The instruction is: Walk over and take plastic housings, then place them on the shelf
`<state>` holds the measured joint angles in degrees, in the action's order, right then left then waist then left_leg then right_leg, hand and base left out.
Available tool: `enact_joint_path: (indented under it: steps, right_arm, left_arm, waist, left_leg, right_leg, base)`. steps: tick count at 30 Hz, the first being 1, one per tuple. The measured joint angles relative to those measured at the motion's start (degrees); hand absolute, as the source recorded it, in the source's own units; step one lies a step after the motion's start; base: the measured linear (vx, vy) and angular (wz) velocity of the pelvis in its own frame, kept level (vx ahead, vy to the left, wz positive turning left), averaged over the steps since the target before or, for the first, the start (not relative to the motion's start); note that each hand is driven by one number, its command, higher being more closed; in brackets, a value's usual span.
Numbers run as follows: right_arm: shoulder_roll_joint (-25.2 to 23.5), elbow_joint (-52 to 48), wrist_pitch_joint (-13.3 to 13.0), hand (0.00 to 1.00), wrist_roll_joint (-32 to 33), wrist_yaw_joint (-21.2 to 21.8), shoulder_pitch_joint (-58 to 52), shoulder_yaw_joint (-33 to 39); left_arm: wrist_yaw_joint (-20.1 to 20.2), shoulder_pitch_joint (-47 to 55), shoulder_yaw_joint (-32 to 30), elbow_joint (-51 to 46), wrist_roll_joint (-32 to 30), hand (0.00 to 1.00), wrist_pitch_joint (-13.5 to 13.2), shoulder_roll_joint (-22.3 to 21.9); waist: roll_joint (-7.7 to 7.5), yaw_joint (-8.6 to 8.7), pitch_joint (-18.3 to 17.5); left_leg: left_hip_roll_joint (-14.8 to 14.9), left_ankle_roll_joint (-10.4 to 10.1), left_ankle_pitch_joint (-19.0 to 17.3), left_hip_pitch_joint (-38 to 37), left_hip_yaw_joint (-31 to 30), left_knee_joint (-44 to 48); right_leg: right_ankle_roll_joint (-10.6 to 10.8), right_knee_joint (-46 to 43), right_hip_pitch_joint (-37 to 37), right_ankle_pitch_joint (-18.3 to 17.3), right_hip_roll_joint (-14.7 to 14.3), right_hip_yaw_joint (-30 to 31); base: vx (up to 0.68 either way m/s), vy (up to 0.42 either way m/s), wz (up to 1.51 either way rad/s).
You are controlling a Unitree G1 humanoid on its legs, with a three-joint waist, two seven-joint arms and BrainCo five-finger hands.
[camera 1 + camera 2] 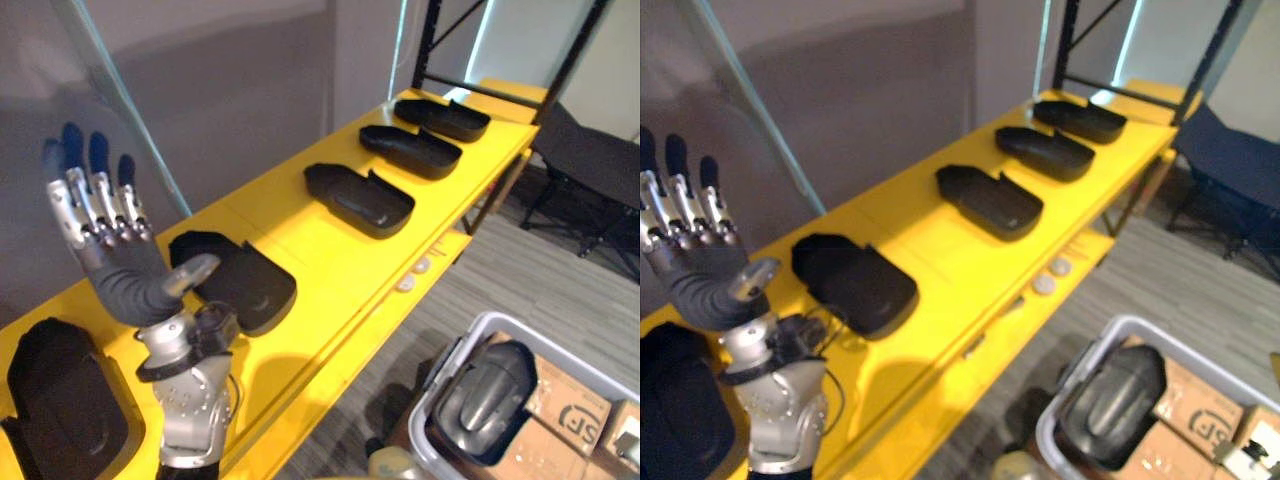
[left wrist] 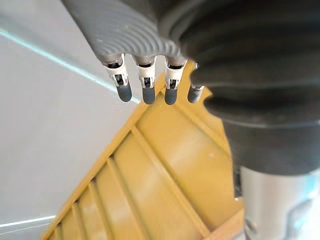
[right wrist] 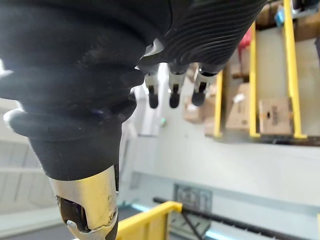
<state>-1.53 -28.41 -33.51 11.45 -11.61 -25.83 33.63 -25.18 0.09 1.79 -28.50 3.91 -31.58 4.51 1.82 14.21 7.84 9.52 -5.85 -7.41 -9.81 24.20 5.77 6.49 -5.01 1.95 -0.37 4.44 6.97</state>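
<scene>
Now five black housings [image 1: 360,198] lie in a row on the yellow shelf [image 1: 330,260], well apart from each other. The left hand [image 1: 120,272] is raised over the shelf's near end, fingers [image 1: 95,190] straight and spread wide, holding nothing. It stands above and just beside the second housing [image 1: 245,280] from that end. The right hand [image 3: 174,92] shows in its wrist view with fingers straight and spread and nothing in them. One more housing [image 1: 485,400] sits in a grey bin [image 1: 450,370] below the shelf's front edge.

Judging from this, placing on the shelf looks done for now, and the housing in the bin is probably next. Two things could go wrong. When the left arm draws off the shelf, the wide hand could clip the second housing and nudge it toward the front edge, which is not far from it. Down in the bin, the smooth curved shell may slip from a shallow hold, and the bin's wall could catch the fingers.
</scene>
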Motion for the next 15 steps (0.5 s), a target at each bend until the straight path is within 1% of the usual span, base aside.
enact_joint_path:
  steps: [1, 2, 3, 4, 5, 6, 7, 8, 10, 11, 12, 13, 14, 15]
  right_arm:
    - [0.5, 0.0, 0.0, 0.0, 0.0, 0.6, 1.1, -1.3]
    - [3.1, 0.0, 0.1, 0.0, 0.0, 1.5, 3.9, -4.6]
    - [4.6, 0.0, 0.2, 0.0, 0.0, 1.8, 5.1, -5.9]
    - [6.9, 0.0, 0.3, 0.0, 0.1, 2.3, 7.4, -8.0]
    - [7.5, 0.0, 0.6, 0.0, 0.1, 2.6, 8.4, -8.7]
    - [7.5, 0.1, 1.2, 0.0, 0.1, 2.7, 9.9, -10.7]
    - [7.5, 0.1, 1.2, 0.0, 0.1, 2.7, 10.0, -11.7]
    - [7.5, 0.0, 1.2, 0.0, 0.1, 2.7, 10.6, -13.8]
    - [7.6, 0.0, 1.2, 0.0, 0.1, 2.5, 12.2, -15.4]
    - [7.7, -0.1, 1.2, 0.0, 0.1, 1.8, 13.8, -16.6]
    - [7.7, -0.1, 1.2, 0.0, 0.1, 1.5, 14.6, -17.1]
    - [7.9, -0.1, 1.2, 0.0, 0.3, 1.4, 16.7, -18.1]
    - [8.5, 0.0, 1.1, 0.0, 0.2, 0.8, 19.0, -19.1]
    - [8.8, 0.3, 1.0, 0.0, 0.1, 0.2, 20.3, -19.8]
  left_arm:
    - [-0.8, 0.1, -0.7, 0.0, -0.3, 0.0, 0.5, 0.0]
    - [-2.2, 0.7, -2.8, -0.2, -0.5, 0.0, 1.5, 0.0]
    - [-2.7, 1.6, -3.6, -0.5, -0.6, 0.0, 1.7, 0.0]
    - [-3.5, 3.8, -4.8, -1.4, -0.7, 0.0, 1.8, -0.2]
    - [-3.5, 5.0, -5.4, -2.0, -1.3, 0.0, 1.7, -0.4]
    - [-3.5, 7.4, -6.2, -3.0, -2.8, 0.0, 1.5, -0.4]
    - [-3.5, 8.0, -6.3, -3.5, -2.8, 0.0, 1.5, -0.3]
    - [-4.1, 8.8, -6.9, -4.2, -3.3, 0.0, 1.4, -0.3]
    - [-5.2, 8.9, -8.1, -4.4, -4.9, 0.0, 0.9, -0.3]
    - [-6.3, 8.9, -8.4, -4.6, -5.0, 0.0, 0.2, -0.3]
    - [-6.9, 8.8, -8.4, -4.6, -5.2, 0.0, -0.1, -0.3]
    - [-8.4, 8.3, -8.5, -4.6, -6.5, 0.0, -0.7, -0.3]
    - [-9.7, 7.1, -8.4, -4.7, -7.6, 0.0, -0.9, -0.4]
    - [-10.3, 6.2, -8.4, -4.7, -8.2, 0.0, -0.9, -0.4]
  waist:
    - [-0.01, -0.91, 0.1]
    - [0.47, -2.62, 1.2]
    - [1.32, -3.25, 1.4]
    - [2.97, -4.09, 1.9]
    - [3.51, -4.19, 2.2]
    - [3.19, -4.57, 2.8]
    - [2.79, -4.79, 3.0]
    - [2.06, -5.56, 4.1]
    - [0.85, -5.75, 5.9]
    - [0.36, -6.25, 7.3]
    - [0.25, -6.38, 8.0]
    - [0.18, -6.67, 9.7]
    - [0.75, -6.97, 11.3]
    - [1.07, -6.99, 12.1]
  left_leg:
    - [-0.1, 1.0, -0.9, 1.0, -2.6, 2.5]
    - [-0.2, 2.6, -4.2, 3.3, -9.5, 7.2]
    - [-0.2, 2.9, -5.8, 3.8, -12.1, 8.3]
    - [-0.3, 2.6, -8.4, 3.9, -15.9, 8.9]
    - [-0.4, 2.2, -9.4, 3.9, -16.4, 8.9]
    - [-1.3, 1.4, -10.4, 4.5, -16.2, 8.9]
    - [-1.8, 1.3, -10.4, 4.7, -16.0, 9.0]
    - [-2.8, 1.3, -10.3, 5.6, -15.7, 9.7]
    - [-3.8, 1.5, -10.4, 7.1, -15.8, 10.8]
    - [-4.3, 1.5, -10.4, 8.6, -15.9, 11.6]
    - [-4.4, 1.6, -10.5, 9.4, -15.9, 12.2]
    - [-4.7, 1.6, -10.5, 10.8, -16.2, 13.4]
    - [-5.0, 1.6, -10.5, 12.4, -17.4, 14.7]
    - [-5.1, 1.6, -10.5, 13.1, -17.7, 15.2]
  right_leg:
    - [0.0, -0.2, 0.5, 0.2, 0.0, 1.4]
    - [-0.2, -0.1, 1.4, 0.4, -0.7, 4.3]
    - [-0.2, 0.0, 2.0, 0.7, -1.3, 5.3]
    - [0.3, 0.1, 2.8, 1.3, -2.2, 7.1]
    - [0.6, 0.2, 3.2, 1.6, -2.4, 7.5]
    - [1.4, 0.2, 4.2, 2.2, -1.7, 8.6]
    - [1.7, 0.4, 4.5, 2.6, -1.3, 8.9]
    - [2.2, 0.9, 5.0, 3.7, -0.1, 9.0]
    - [2.3, 1.6, 5.5, 4.3, 1.0, 9.0]
    - [1.8, 2.3, 6.4, 4.9, 1.6, 9.0]
    - [1.6, 2.5, 6.9, 5.2, 1.8, 8.8]
    - [2.4, 2.7, 7.8, 6.1, 2.3, 8.7]
    - [2.9, 2.8, 8.5, 6.7, 2.6, 8.2]
    - [3.2, 2.7, 8.8, 7.0, 2.8, 7.6]
  base:
    - [-0.06, 0.002, -0.96]
    - [-0.08, 0.021, -0.94]
    - [-0.11, 0.091, -1.13]
    - [-0.09, 0.116, -0.76]
    - [-0.11, 0.163, -0.66]
    - [-0.11, 0.157, -0.31]
    - [-0.15, 0.199, -0.26]
    - [-0.11, 0.133, -0.09]
    - [-0.11, 0.1, 0.01]
    - [-0.13, 0.092, 0.03]
    - [-0.09, 0.076, 0.03]
    - [-0.06, 0.054, 0.13]
    - [-0.05, 0.045, 0.18]
    - [-0.05, 0.015, 0.27]
